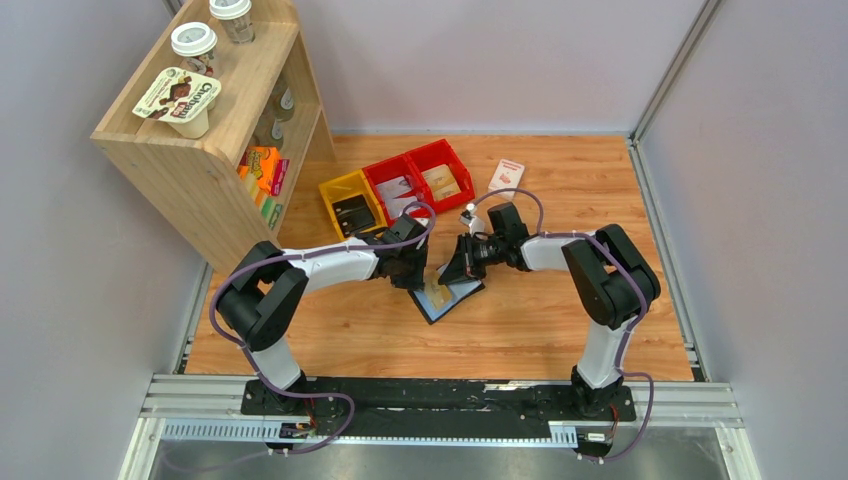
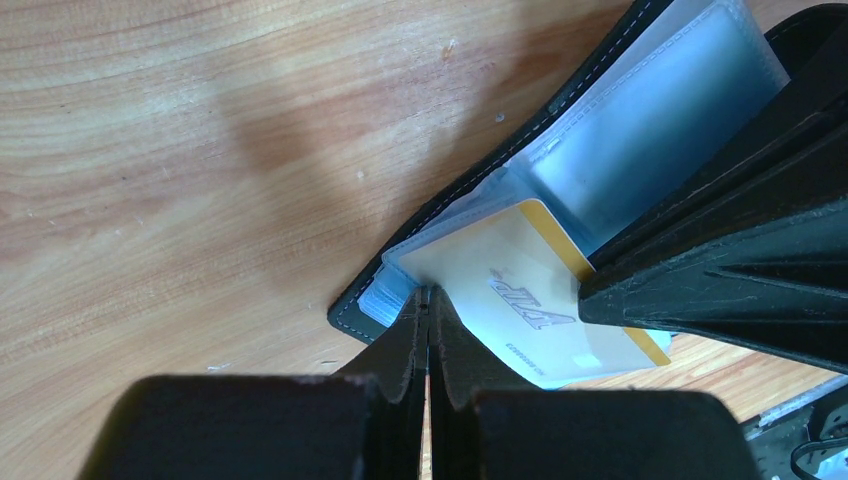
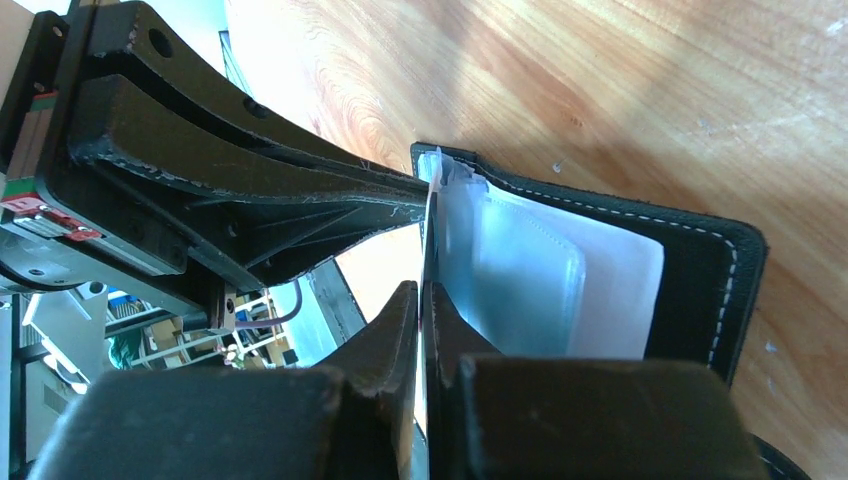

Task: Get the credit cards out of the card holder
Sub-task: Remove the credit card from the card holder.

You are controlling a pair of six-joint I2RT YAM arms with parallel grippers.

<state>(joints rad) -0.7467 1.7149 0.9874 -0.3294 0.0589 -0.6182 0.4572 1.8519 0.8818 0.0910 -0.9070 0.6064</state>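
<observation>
Wallet (image 1: 462, 298) lies open on the wooden table (image 1: 560, 330), between the two arms, clear pockets facing up. Left claw (image 2: 428, 305): jaws fully closed, the edge of a clear pocket between them, tips down on the wallet's near edge. Right claw (image 3: 424, 300): jaws nearly together, pinching the thin edge of one card (image 2: 500, 270). The card is pale with a gold border and lies over the pockets. Cannot tell whether its far end sits inside a pocket.
</observation>
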